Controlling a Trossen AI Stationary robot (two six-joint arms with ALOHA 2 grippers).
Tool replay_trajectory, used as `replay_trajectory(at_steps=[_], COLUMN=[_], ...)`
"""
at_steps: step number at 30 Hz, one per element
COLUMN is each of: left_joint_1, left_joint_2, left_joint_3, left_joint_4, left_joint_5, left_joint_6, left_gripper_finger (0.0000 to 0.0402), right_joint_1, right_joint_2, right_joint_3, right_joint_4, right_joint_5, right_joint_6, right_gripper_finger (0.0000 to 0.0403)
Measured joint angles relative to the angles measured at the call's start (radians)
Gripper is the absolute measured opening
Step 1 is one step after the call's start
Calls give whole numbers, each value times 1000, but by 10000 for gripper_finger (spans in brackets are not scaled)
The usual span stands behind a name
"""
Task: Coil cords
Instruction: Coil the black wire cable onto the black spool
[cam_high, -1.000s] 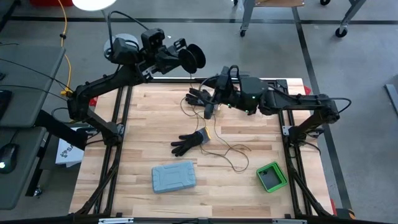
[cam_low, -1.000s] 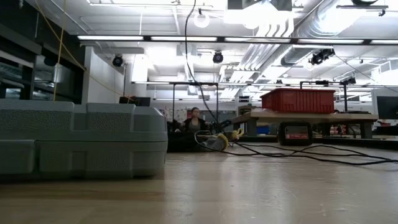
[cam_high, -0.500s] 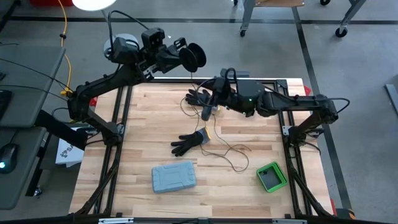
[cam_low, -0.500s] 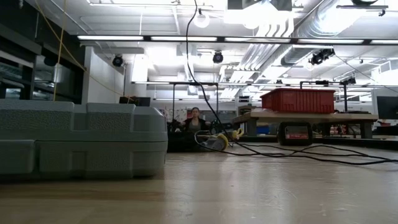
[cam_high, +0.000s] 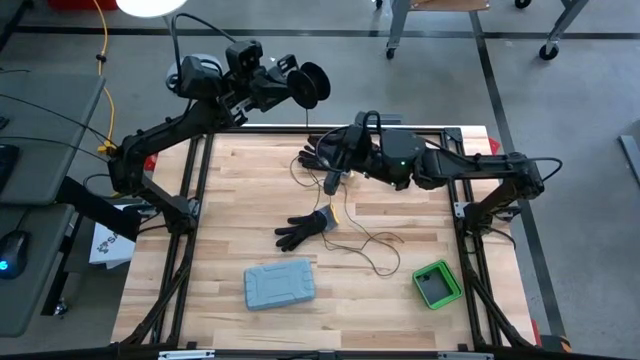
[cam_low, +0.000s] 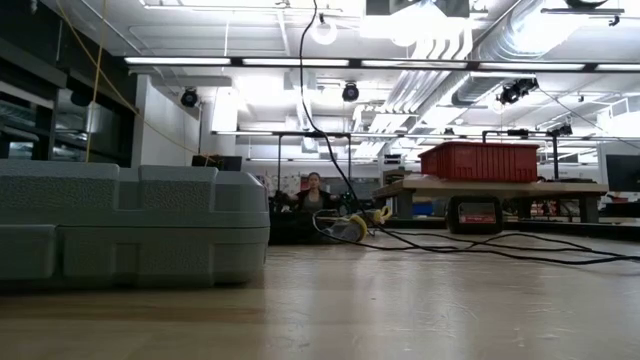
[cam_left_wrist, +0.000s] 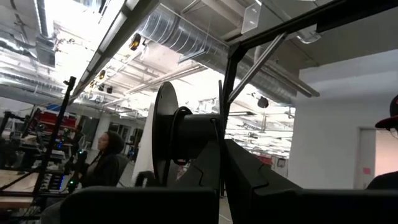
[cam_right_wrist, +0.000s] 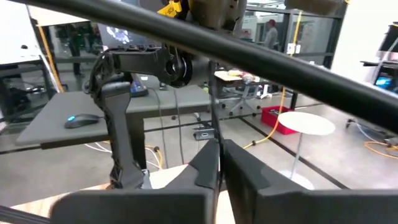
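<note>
Wooden table (cam_high: 400, 300): cord (cam_high: 368, 243) mostly loose; left gripper (cam_high: 290, 82) clenched on spool (cam_high: 313, 88); right gripper (cam_high: 336, 172) pinches cord; coiling barely begun.

Left gripper (cam_left_wrist: 221, 146) fingers (cam_left_wrist: 249, 171) closed on black spool (cam_left_wrist: 177, 140), held up against ceiling. Spool: round disc edge-on, dark hub beside it. Dark frame bars (cam_left_wrist: 249, 68) cross diagonally behind. Silver ceiling duct (cam_left_wrist: 186, 43) and rows of ceiling lights (cam_left_wrist: 43, 25) overhead. Person in dark hooded top (cam_left_wrist: 106, 165) seated far back in room. Another person's dark cap (cam_left_wrist: 388, 115) just in frame. White wall (cam_left_wrist: 323, 130) beyond.
</note>
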Motion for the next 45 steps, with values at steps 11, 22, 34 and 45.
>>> replay_trajectory(at_steps=[11,22,34,45], left_joint_1=[83,120,-52,-184], left_joint_2=[0,0,0,15], left_joint_3=[0,0,-1,0], left_joint_4=[-133,-463,-548,-398], left_joint_5=[93,261,448,287], left_joint_6=[-34,-7,-87,-15], left_gripper_finger=[0,0,0,0], right_joint_1=[82,118,53,2], right_joint_2=[-67,-160,-194,-144], right_joint_3=[0,1,2,1], right_joint_4=[-26,-30,-78,-18], right_joint_5=[49,54,-3,-193], right_joint_6=[1,-44,-67,27], right_gripper_finger=[1,0,0,0])
